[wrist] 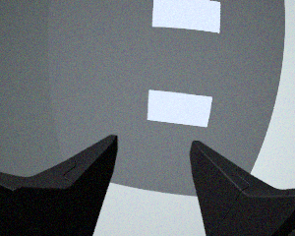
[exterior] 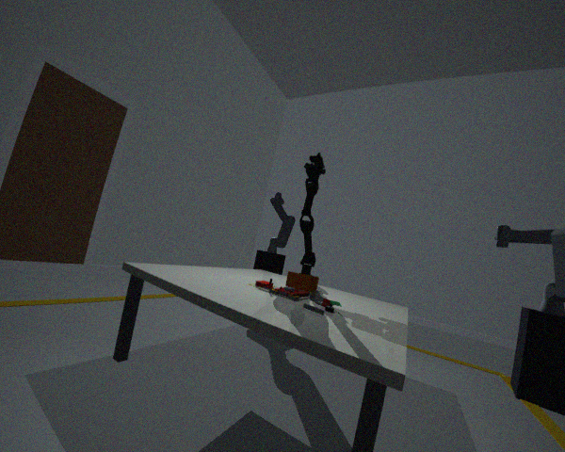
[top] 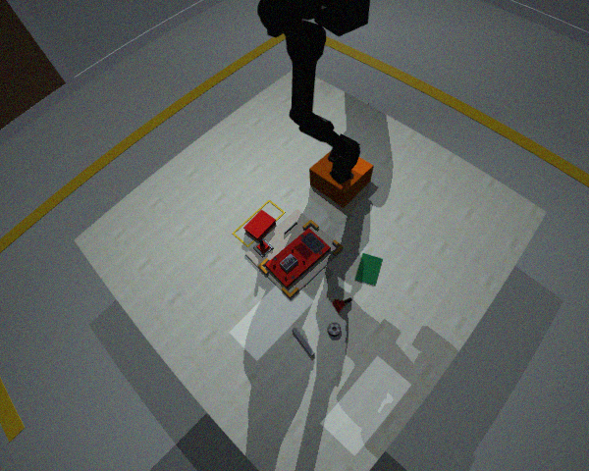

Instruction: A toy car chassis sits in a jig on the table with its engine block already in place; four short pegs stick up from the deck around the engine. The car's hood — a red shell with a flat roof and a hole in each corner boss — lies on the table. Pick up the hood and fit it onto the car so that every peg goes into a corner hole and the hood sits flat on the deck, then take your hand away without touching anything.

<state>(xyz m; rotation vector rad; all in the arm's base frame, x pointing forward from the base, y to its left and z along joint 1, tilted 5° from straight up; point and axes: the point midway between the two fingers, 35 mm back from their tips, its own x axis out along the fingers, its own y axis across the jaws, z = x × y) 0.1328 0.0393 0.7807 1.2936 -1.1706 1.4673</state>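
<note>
Hand (wrist: 153, 147) raised high above the surface (top: 437, 243), pointing at the ceiling, half open, gripping nothing.

Red hood (top: 259, 223) lying flat on the surface inside a yellow outline, at about ten o'clock from the car (top: 297, 257), near it but apart.

Likely light and stiff, a hard shell with smooth sides, so probably slippery under a weak pinch. Best taken across two opposite side walls at mid-length, flat roof kept level, corner holes left free. No fragility expected, though tilting could jam it on the pegs.

Counted in the top view:
- one hood
- one car
- four orange corner brackets (top: 290, 291) of the jig
- one green card (top: 368, 268) at three o'clock from the car
- pegs too small to count
</note>
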